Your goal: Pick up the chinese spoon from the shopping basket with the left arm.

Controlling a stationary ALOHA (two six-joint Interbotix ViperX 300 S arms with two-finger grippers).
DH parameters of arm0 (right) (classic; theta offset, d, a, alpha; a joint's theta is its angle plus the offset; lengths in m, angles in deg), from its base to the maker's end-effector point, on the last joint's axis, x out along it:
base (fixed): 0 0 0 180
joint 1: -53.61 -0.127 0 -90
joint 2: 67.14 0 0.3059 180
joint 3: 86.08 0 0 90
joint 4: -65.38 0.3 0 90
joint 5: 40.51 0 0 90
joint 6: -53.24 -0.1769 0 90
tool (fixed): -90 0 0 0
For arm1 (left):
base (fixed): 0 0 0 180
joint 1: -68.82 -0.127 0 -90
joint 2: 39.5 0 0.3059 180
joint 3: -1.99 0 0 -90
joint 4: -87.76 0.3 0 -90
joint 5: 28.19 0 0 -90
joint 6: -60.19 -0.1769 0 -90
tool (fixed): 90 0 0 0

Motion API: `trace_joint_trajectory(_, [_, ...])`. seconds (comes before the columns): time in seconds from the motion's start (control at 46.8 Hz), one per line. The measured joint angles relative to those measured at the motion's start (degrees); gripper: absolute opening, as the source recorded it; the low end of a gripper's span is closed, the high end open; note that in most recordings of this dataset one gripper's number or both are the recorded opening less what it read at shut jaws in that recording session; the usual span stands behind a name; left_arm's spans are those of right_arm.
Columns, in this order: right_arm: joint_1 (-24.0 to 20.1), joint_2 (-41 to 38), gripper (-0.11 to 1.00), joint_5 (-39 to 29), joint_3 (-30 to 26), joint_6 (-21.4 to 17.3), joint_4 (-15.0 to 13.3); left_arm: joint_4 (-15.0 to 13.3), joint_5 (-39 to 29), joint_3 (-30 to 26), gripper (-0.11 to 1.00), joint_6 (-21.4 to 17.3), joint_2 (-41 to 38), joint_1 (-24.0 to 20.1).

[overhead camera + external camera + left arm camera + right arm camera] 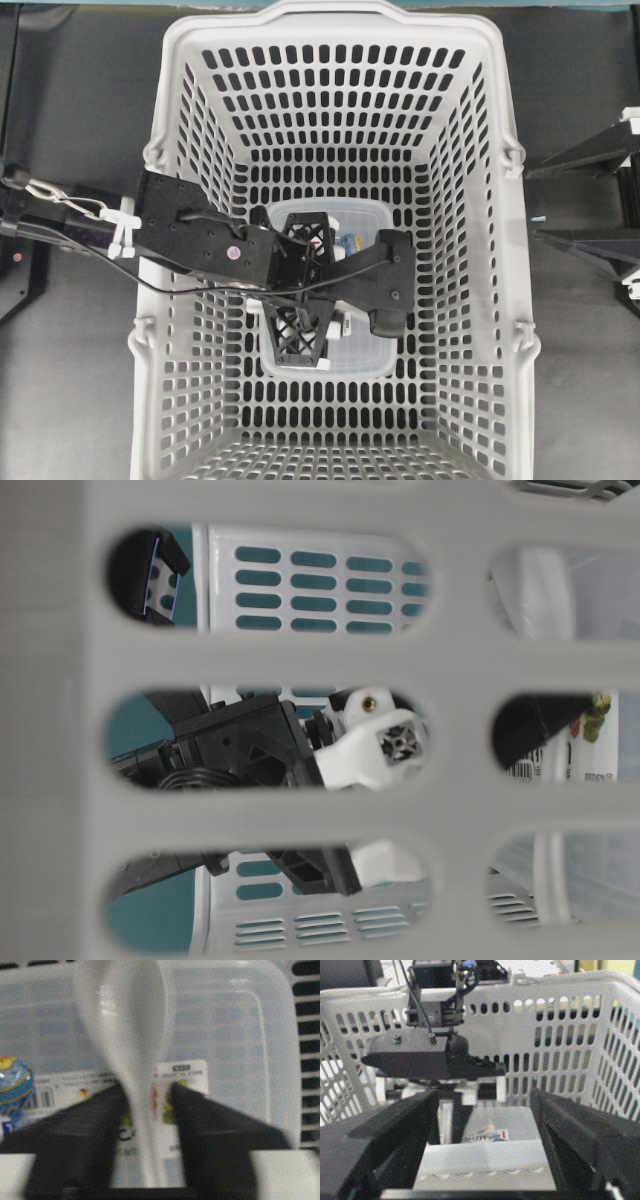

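The white chinese spoon (127, 1020) lies lengthways on the lid of a clear container, bowl away from me and handle running back between my left fingers. My left gripper (147, 1087) straddles the handle with narrow jaws. The left finger (85, 1135) is against the handle, and a small gap shows before the right finger (220, 1135). The view is blurred. In the overhead view the left arm (210, 245) reaches into the shopping basket (330, 100) and hides the spoon. My right gripper (485, 1094) is wide open and empty, facing the left arm (420, 1055).
The clear labelled container (375, 215) lies on the basket floor under the left gripper. It also shows in the left wrist view (240, 1035) and the right wrist view (505, 1122). Slotted basket walls (560, 1035) close in on all sides. The black fingers of my right gripper are outside on the right.
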Motion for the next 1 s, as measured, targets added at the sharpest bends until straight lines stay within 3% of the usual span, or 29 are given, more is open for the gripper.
trace_joint_trajectory(0.043, [0.0, 0.0, 0.71, 0.0, 0.0, 0.09, 0.09, 0.0, 0.0, -0.09, 0.15, -0.09, 0.0, 0.0])
trace_joint_trajectory(0.256, [0.09, 0.09, 0.71, 0.0, 0.26, 0.0, 0.0, 0.0, -1.23, -1.76, 0.15, 0.0, -0.09, 0.0])
trace_joint_trajectory(0.406, [0.09, 0.09, 0.71, 0.0, 0.26, 0.0, 0.0, -0.09, -6.33, -5.8, 0.15, 0.09, 0.53, 0.0])
trace_joint_trajectory(1.004, [0.0, 0.18, 0.71, 0.09, 0.62, -0.26, 0.0, 0.0, -36.12, -40.08, 0.15, -0.35, 2.29, 0.18])
